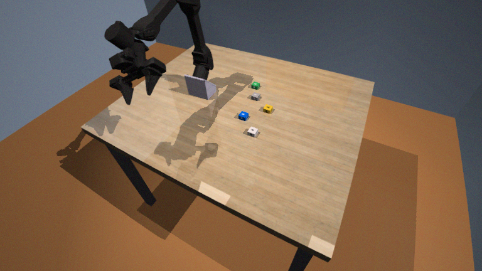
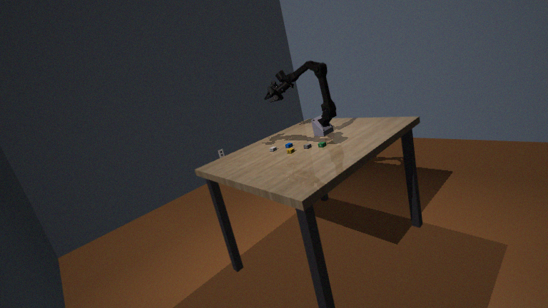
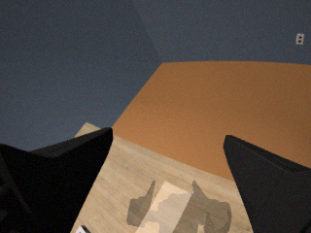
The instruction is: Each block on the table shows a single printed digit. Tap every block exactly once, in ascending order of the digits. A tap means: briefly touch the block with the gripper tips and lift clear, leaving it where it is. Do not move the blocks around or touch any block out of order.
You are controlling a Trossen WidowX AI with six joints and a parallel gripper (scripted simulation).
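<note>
Several small blocks lie on the wooden table (image 1: 291,168) (image 2: 282,175): green (image 1: 255,85) (image 2: 321,144), grey (image 1: 255,96) (image 2: 307,146), yellow (image 1: 268,108) (image 2: 290,150), blue (image 1: 243,115) (image 2: 288,145) and white (image 1: 252,132) (image 2: 272,148). The digits are too small to read. My gripper (image 1: 138,92) (image 2: 272,98) is open and empty, high above the table and well left of the blocks.
The arm's grey base (image 1: 199,86) (image 2: 322,127) stands on the left part of the table. The arm's shadow lies across the table left of the blocks. A small wall outlet (image 2: 220,152) (image 3: 299,39) sits on the dark wall. Brown floor surrounds the table.
</note>
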